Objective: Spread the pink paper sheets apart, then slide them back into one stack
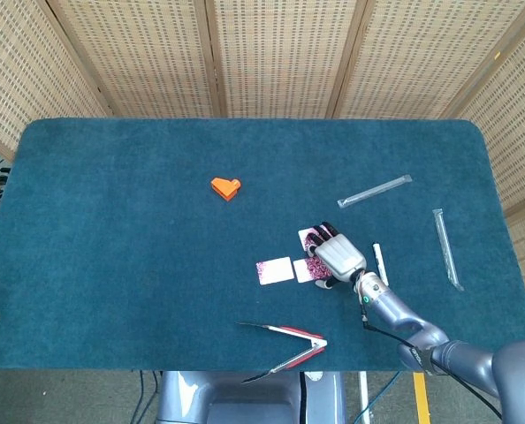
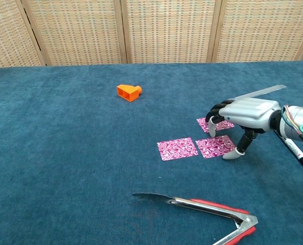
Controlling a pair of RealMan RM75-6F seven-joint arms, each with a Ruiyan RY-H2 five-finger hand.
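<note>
1. The right hand (image 2: 243, 115) sits palm-down over the pink paper sheets, fingers apart and curled down, nothing gripped; its thumb tip (image 2: 232, 154) touches down at the right edge of the middle sheet (image 2: 215, 146); whether the other fingertips actually press paper is hard to tell.
2. Three sheets, spread out on the blue table cloth (image 2: 65, 153): the left sheet (image 2: 177, 148) lies fully in the open; the middle sheet is just beside it with a thin gap; the far sheet (image 2: 214, 124) is behind that one, partly hidden under the fingers.
3. In the head view the same hand (image 1: 338, 254) covers part of the two right-hand sheets; only the left sheet (image 1: 275, 270) shows whole.
4. Only a fingertip of the left hand is in view, at the left edge of the head view.
5. Other stuff: metal tongs with red grips (image 2: 202, 208) near the front edge; an orange block (image 2: 128, 92) well off to the left rear; a black-and-white pen (image 1: 379, 261) just right of the hand; two clear plastic sleeves (image 1: 375, 191) (image 1: 446, 248) further right.
</note>
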